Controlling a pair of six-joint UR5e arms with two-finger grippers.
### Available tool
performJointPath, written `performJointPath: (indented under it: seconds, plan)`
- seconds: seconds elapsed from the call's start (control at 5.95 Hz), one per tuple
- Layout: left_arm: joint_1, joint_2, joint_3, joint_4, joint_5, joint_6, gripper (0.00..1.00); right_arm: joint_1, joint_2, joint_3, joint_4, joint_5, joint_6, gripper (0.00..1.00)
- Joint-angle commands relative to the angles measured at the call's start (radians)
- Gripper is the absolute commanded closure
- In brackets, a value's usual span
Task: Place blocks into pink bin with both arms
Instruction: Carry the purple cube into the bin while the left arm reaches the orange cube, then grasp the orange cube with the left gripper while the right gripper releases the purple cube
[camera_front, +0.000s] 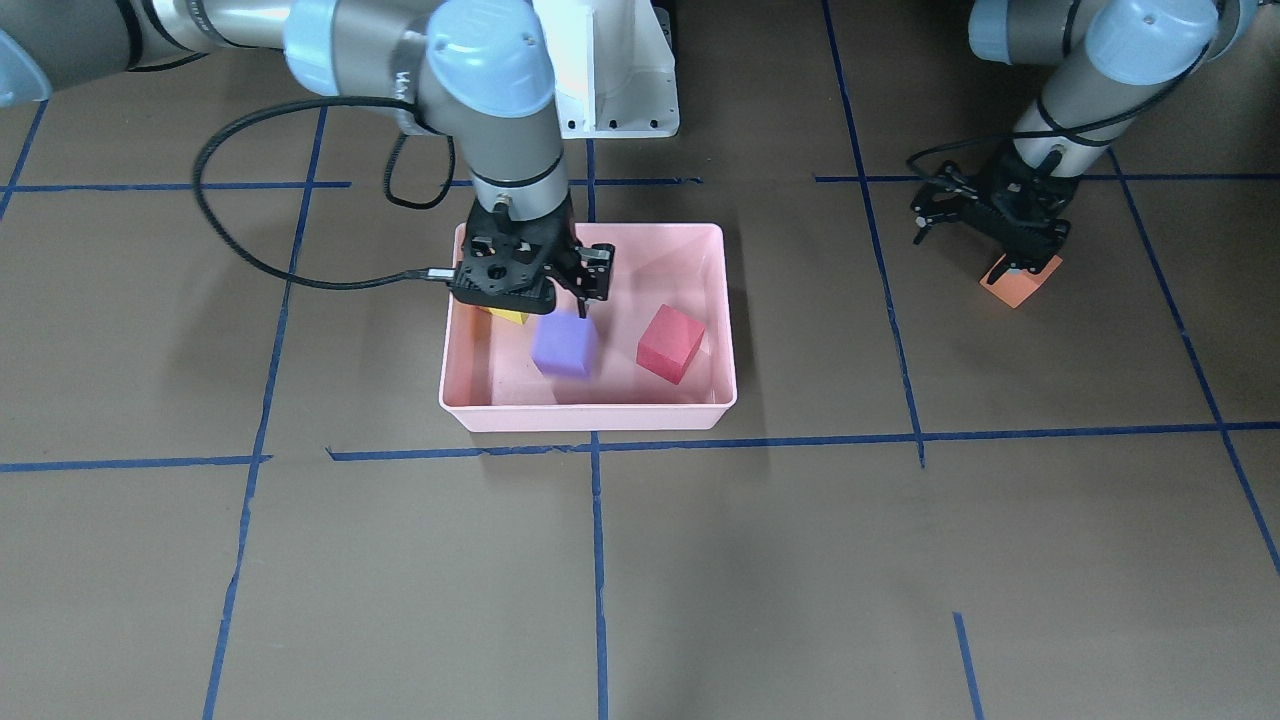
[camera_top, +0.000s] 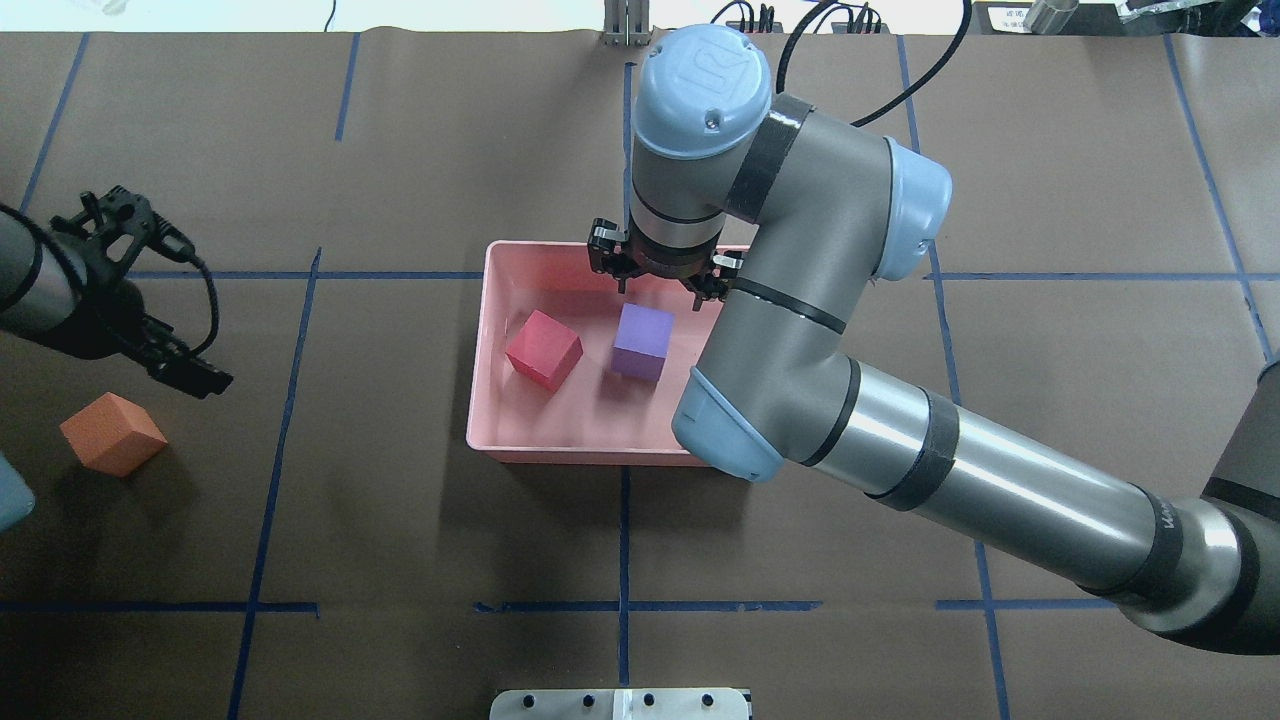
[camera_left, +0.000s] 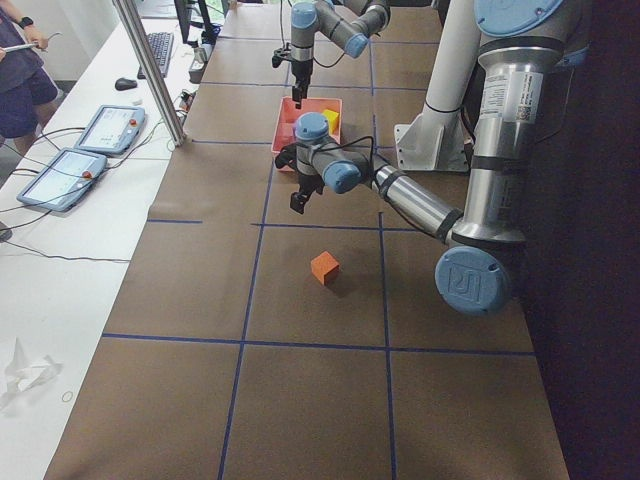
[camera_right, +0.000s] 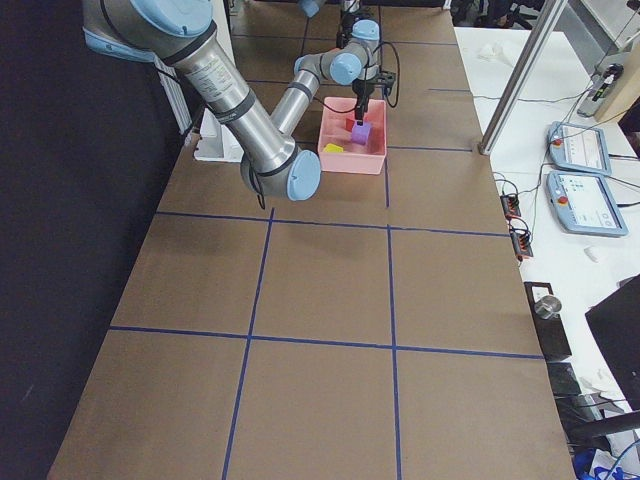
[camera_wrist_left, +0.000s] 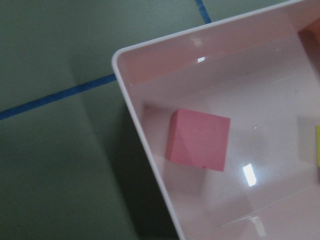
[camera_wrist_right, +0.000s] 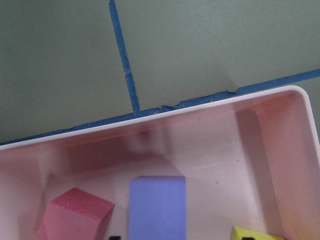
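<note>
Table (camera_front: 760, 580), three blocks (camera_front: 565, 345) in bin (camera_front: 590, 418), one outside

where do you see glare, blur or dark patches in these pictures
Left wrist view: white glare spots on the floor of the shallow pale pink plastic bin, beside the matte red-pink foam cube. Right wrist view: the purple foam cube looks soft-edged. Exterior left and right views: the robot's side of each frame falls into near black. Overhead view: the top strip is blown out white.
</note>
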Motion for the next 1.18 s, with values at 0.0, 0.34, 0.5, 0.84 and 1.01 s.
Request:
performJointPath:
  seconds: [0.0, 0.34, 0.5, 0.84, 1.01]
  plan:
    - [-0.004, 0.147, 0.012, -0.096, -0.001, 0.196, 0.0, -0.009, 0.0, -0.006, 0.0, -0.018, -0.008, 0.0]
    - [-0.003, 0.192, 0.116, -0.258, 0.001, 0.2, 0.0, -0.009, -0.07, 0.054, 0.0, -0.018, -0.011, 0.0]
    - [-0.003, 0.191, 0.182, -0.364, -0.001, 0.095, 0.0, -0.006, -0.107, 0.106, 0.0, -0.016, -0.047, 0.0]
    - [0.001, 0.189, 0.202, -0.38, -0.001, 0.065, 0.0, -0.006, -0.115, 0.108, 0.0, -0.015, -0.048, 0.0]
    - [0.005, 0.188, 0.213, -0.38, -0.001, 0.05, 0.0, -0.006, -0.126, 0.114, 0.0, -0.015, -0.048, 0.0]
